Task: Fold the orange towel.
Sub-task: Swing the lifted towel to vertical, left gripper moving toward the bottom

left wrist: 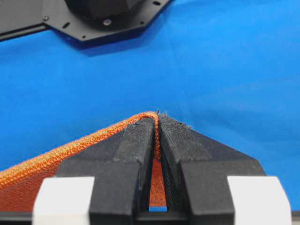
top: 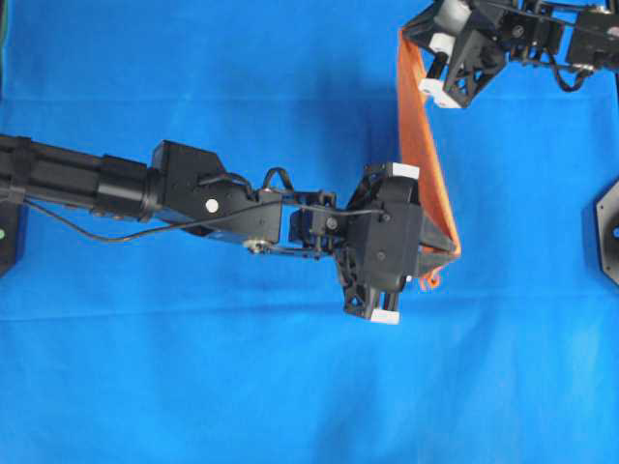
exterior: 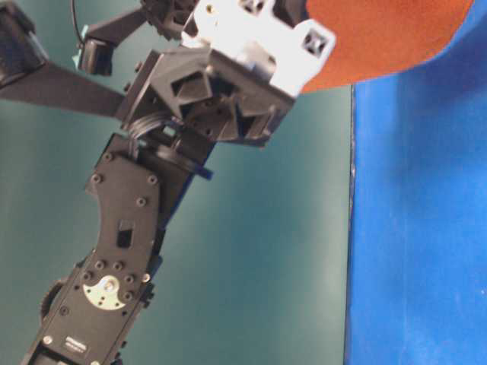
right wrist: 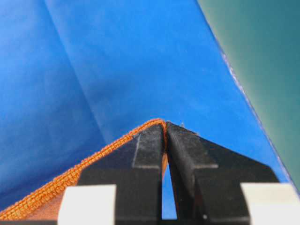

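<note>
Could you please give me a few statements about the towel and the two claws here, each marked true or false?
1. The left claw is shut on a corner of the towel. True.
2. The right claw is open and holds nothing. False: it is shut on a towel corner too.
3. The towel lies flat on the blue cloth. False: it hangs between the two claws, seen edge-on as a narrow strip from overhead.
4. In the overhead view the left arm reaches in from the left edge. True.
5. The towel is green. False: it is orange.
</note>
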Robot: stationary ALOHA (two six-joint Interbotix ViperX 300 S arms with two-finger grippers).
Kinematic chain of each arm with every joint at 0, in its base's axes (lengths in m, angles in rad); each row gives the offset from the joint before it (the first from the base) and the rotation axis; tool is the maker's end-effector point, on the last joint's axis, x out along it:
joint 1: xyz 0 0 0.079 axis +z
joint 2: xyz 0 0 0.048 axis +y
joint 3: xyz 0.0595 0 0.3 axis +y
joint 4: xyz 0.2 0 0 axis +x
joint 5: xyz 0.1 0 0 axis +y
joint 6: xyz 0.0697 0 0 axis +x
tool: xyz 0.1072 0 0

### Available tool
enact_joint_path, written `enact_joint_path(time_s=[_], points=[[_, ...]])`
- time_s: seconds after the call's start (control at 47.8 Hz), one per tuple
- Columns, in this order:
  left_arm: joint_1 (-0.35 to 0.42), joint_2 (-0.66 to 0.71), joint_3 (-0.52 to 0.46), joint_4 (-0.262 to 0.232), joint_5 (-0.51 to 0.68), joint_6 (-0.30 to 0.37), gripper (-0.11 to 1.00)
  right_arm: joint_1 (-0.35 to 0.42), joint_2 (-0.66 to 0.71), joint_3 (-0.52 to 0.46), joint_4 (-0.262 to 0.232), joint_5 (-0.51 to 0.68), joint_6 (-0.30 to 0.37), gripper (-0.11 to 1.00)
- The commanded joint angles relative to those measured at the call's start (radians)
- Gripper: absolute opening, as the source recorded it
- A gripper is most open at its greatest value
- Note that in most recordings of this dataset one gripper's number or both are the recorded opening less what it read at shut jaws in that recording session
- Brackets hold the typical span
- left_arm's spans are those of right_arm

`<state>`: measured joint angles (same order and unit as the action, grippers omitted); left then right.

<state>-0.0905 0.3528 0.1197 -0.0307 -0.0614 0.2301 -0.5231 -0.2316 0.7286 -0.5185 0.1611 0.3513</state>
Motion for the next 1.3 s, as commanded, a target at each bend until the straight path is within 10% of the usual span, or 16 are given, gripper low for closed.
enact_joint_path(time_s=[0.0, 0.627, 1.129, 1.276], points=[[-0.043, -0.028, -0.020, 0.003, -0.005, 0.005, 0.01, -0.038, -0.014, -0.015, -0.002, -0.008, 0.005, 0.03], [-0.055, -0.184, 0.396, -0.006, -0.149, -0.149, 0.01, 0.049, 0.328, -0.239, -0.005, -0.092, -0.011, 0.03], [-0.040, -0.160, 0.440, -0.006, -0.187, -0.184, 0.04, 0.067, 0.337, -0.196, -0.006, -0.106, -0.011, 0.04], [-0.038, -0.156, 0.436, -0.006, -0.195, -0.184, 0.35, 0.075, 0.337, -0.178, -0.006, -0.126, -0.011, 0.38]])
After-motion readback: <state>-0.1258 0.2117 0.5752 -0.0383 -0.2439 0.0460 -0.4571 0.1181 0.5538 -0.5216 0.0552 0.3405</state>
